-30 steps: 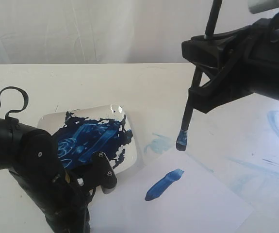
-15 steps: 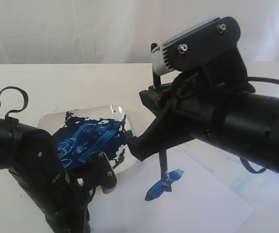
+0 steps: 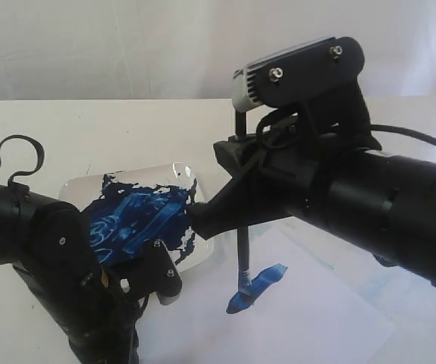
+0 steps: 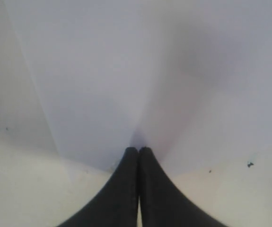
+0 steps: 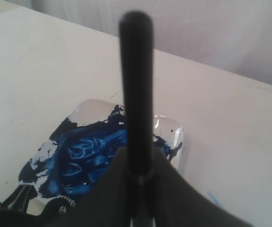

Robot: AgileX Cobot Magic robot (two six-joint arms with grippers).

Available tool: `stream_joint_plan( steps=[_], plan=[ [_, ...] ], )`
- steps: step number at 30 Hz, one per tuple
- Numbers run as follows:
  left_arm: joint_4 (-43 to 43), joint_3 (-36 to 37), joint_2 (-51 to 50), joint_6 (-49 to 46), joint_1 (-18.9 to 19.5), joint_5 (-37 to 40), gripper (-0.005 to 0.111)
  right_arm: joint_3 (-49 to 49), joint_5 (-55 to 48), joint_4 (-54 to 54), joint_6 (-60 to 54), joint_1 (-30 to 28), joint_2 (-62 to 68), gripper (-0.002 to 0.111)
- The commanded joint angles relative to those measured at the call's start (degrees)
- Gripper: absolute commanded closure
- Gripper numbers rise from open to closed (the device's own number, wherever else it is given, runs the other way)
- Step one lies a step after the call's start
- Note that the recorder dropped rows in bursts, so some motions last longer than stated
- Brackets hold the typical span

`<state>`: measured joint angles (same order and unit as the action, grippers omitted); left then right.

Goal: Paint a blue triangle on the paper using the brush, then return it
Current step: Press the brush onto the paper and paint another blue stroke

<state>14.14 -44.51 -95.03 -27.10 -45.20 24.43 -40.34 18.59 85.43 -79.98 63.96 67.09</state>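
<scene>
The brush (image 3: 243, 258) stands nearly upright in my right gripper (image 3: 236, 218), which is shut on its black handle (image 5: 136, 94). Its blue tip touches the lower end of one short dark-blue stroke (image 3: 263, 279) on the white paper (image 3: 316, 318). No triangle outline shows; only this stroke is painted. My left gripper (image 3: 164, 292) is at the paper's near-left corner. In the left wrist view its fingers are shut, with their tips (image 4: 138, 150) resting on the paper's (image 4: 126, 71) edge and nothing between them.
A square white dish (image 3: 202, 231) smeared with dark blue paint lies left of the paper, just behind my left gripper, and also shows in the right wrist view (image 5: 173, 130). A black cable loop (image 3: 17, 152) rises from the left arm. A white curtain closes the back.
The right arm swung left and down with the brush, from above the table beyond the paper to the painted stroke. The tip then slid toward the stroke's lower end. The left arm stayed still.
</scene>
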Motion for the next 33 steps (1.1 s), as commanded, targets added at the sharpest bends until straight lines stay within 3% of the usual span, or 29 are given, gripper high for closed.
stream_joint_plan(
  steps=[1,7,11,33],
  plan=[
    [0.5,0.5,-0.3,0.1,-0.1,2.7,0.107,-0.1,0.2,-1.8,0.8,0.3,1.8,0.108],
    [0.5,0.5,-0.3,0.1,-0.1,2.7,0.107,-0.1,0.8,-11.1,11.4,0.3,2.6,0.108],
    [0.5,0.5,-0.3,0.1,-0.1,2.7,0.107,-0.1,1.3,-11.1,13.6,0.3,3.1,0.108],
    [0.5,0.5,-0.3,0.1,-0.1,2.7,0.107,-0.1,0.8,-11.9,14.9,0.3,4.5,0.108]
  ],
)
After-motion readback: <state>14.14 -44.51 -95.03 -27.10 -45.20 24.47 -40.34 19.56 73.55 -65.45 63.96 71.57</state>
